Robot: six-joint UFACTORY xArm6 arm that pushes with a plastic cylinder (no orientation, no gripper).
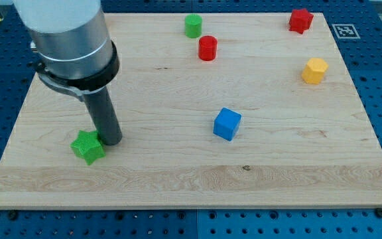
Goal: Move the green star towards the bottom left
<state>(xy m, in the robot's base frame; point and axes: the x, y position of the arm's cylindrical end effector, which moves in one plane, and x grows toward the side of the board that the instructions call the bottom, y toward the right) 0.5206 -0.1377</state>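
Note:
The green star [87,147] lies on the wooden board [178,179] at the view's lower left. My tip [111,140] stands right beside it, on its right side and a little above, touching or almost touching the star's edge. The rod rises from there to the arm's grey body at the view's top left.
A blue cube [227,124] sits near the board's middle. A green cylinder [192,26] and a red cylinder [207,48] stand at the top centre. A red star-like block [300,20] is at the top right, a yellow block [314,70] below it.

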